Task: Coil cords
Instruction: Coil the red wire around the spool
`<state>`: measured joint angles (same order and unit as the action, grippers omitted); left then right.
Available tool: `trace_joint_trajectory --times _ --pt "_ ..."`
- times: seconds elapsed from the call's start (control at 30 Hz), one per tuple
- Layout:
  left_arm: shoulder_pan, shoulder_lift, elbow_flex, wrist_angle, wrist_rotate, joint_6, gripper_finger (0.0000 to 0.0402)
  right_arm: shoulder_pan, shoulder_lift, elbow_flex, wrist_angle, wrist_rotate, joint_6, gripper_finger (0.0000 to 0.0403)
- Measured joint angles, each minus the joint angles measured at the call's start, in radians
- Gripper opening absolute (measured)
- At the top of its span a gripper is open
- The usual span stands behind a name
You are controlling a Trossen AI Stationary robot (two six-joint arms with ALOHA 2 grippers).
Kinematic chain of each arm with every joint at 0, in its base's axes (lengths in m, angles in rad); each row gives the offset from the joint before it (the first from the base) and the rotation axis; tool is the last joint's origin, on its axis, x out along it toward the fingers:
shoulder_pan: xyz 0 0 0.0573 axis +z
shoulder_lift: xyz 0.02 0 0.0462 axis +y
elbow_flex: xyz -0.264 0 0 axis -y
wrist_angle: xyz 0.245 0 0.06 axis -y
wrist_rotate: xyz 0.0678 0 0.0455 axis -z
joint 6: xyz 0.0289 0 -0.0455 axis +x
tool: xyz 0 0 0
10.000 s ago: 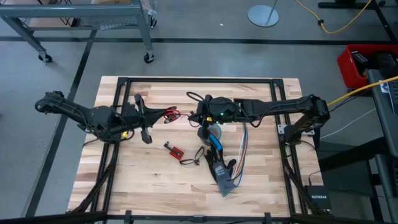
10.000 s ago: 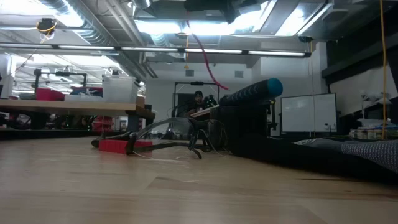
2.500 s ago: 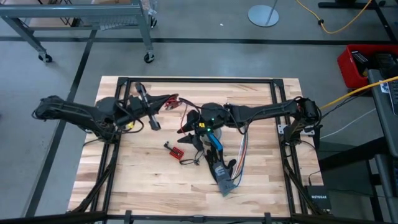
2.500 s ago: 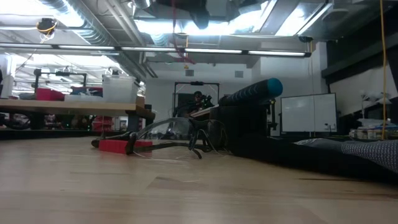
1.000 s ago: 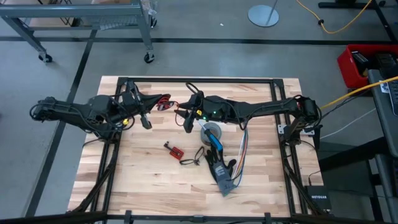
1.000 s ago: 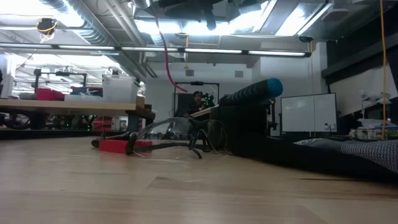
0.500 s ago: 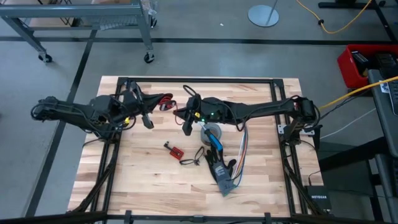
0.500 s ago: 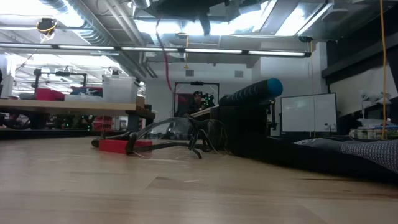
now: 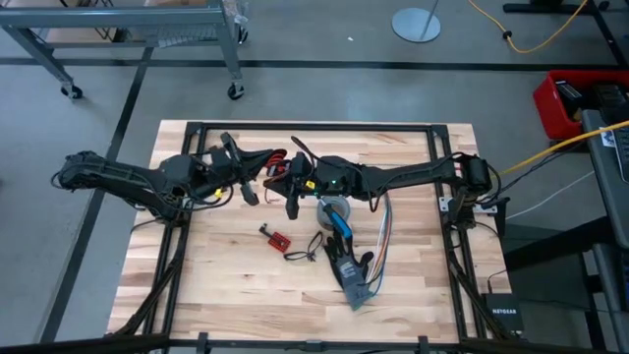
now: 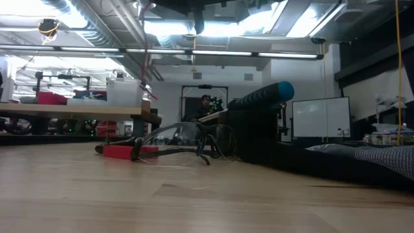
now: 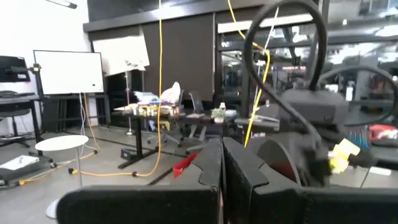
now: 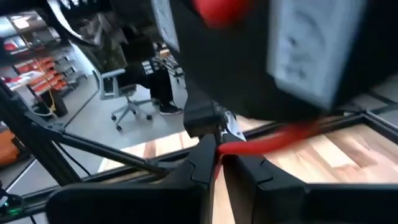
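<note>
Both dark arms meet above the far middle of the light wooden table (image 9: pixel 216 285). The left gripper (image 9: pixel 246 177) has its two fingers (image 11: pixel 211 168) pressed fully together, with a piece of the thin red cord showing at their tips. The right gripper (image 9: pixel 291 182) is nearly closed on a red stretch of the same cord, seen pinched between its fingers (image 12: pixel 202 158) in the right wrist view. The cord hangs in the air between the two grippers, above the table – not lying on it.

Under the right arm lies a grey tape roll (image 9: pixel 337 209), partly hidden by the arm. Nearer are a small red board with a short black wire (image 9: pixel 278 238), a bundle of long multicoloured ribbon wires (image 9: pixel 381 234) and a grey and black work glove, all well apart from the cord.
</note>
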<state>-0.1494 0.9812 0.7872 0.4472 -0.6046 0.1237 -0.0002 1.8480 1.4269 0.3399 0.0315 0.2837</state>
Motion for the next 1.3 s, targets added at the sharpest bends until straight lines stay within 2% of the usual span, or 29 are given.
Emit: trace_joint_trajectory --times 0.1,0.23,0.53,0.7,1.1,1.2,1.3 --pt "0.0 -0.001 0.0 0.004 0.002 0.007 0.0 0.0 0.001 0.0 0.016 -0.01 -0.001 0.0034" --pt "0.0 -0.014 0.0 0.007 0.006 0.007 0.0 0.0 0.002 0.0 0.016 -0.075 -0.004 0.0051" --pt "-0.001 -0.014 0.0 0.006 0.006 0.039 0.0 0.0 0.002 0.0 0.017 -0.086 -0.003 0.0176" --pt "-0.001 -0.018 0.0 0.001 -0.021 0.058 0.0 0.0 -0.001 0.0 0.038 -0.086 0.0 0.0221" --pt "0.0 -0.173 0.0 -0.122 -0.065 0.072 0.0 0.0 -0.049 0.001 0.065 -0.173 -0.003 0.0234" --pt "-0.001 -0.208 0.0 -0.146 -0.064 0.055 0.0 0.0 -0.051 0.002 0.065 -0.167 -0.004 0.0234" --pt "-0.001 -0.223 0.0 -0.15 -0.061 0.045 0.0 0.0 -0.046 0.002 0.022 -0.118 -0.005 0.0234"
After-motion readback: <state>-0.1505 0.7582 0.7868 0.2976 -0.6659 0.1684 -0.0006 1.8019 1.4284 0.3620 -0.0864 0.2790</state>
